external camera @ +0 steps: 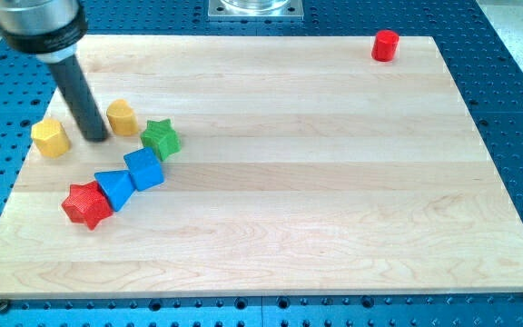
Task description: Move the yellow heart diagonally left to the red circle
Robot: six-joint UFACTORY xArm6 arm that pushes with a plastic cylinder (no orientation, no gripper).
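- Seven coloured blocks lie on a pale wooden board, which rests on a blue perforated table; only one camera view is given.
- Six of the blocks cluster at the left side of the frame, and the seventh sits alone at the upper right.
- That lone block is the red circle, a short cylinder close to the board's top edge and right corner.
- The arm's dark rod comes down from the upper left corner of the frame, and my tip meets the board between two yellow blocks.
- Just right of the tip is the yellow heart; the two look nearly touching, though contact cannot be confirmed.
- Left of the tip, a little apart, lies a second yellow block whose shape reads roughly as a hexagon.
- A green star sits just right of and below the yellow heart, near it but separate.
- Below the green star a blue cube touches or nearly touches it.
- A blue triangle-like block lies pressed against the cube's lower left side.
- A red star ends the diagonal row, touching the blue triangle-like block at lower left.
- The arm carries no claw, only the rod, so nothing is spread, pressed together or pinched.
- The yellow heart is well apart from the red circle, more than half the board's width away.
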